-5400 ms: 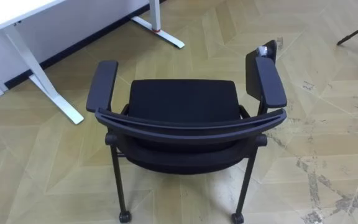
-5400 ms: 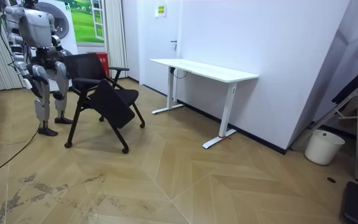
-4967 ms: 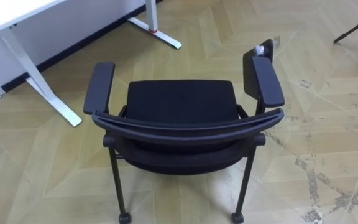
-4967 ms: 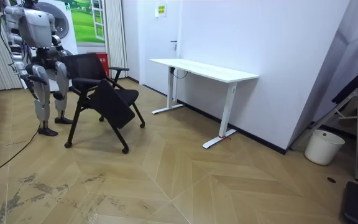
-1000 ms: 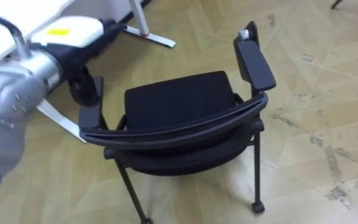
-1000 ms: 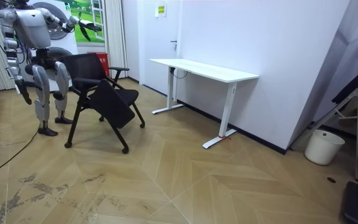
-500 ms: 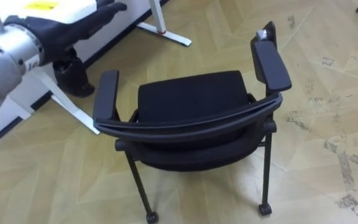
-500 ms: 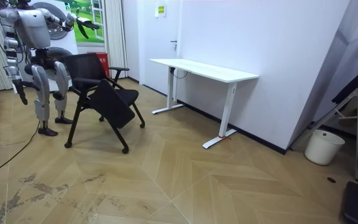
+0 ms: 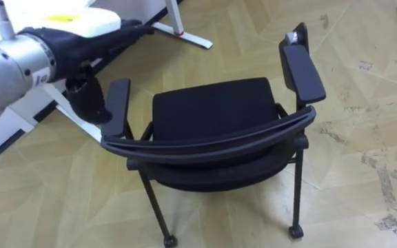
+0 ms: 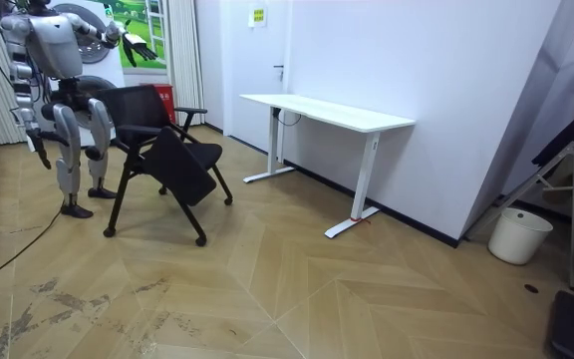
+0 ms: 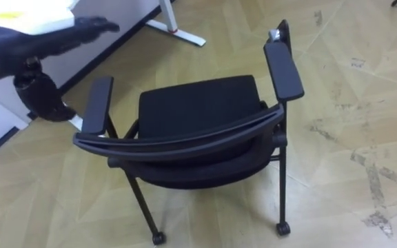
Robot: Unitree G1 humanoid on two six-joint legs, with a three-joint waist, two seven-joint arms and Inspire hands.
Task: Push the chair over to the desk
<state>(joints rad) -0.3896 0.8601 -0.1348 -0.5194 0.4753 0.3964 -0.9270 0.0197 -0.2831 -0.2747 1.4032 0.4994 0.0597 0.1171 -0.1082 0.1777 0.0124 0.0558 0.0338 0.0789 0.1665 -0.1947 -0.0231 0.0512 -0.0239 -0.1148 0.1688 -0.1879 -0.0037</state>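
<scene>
Your one black chair point(image 9: 216, 110), with its padded fabric seat, two flat armrests, curved plastic backrest and thin metal legs on casters, stands on the herringbone wood floor point(image 9: 364, 103) by one white desk point(image 10: 327, 112), your left hand point(image 9: 95, 38) held out flat with straight fingers near its left armrest, your right hand point(image 10: 42, 153) hanging low.
</scene>
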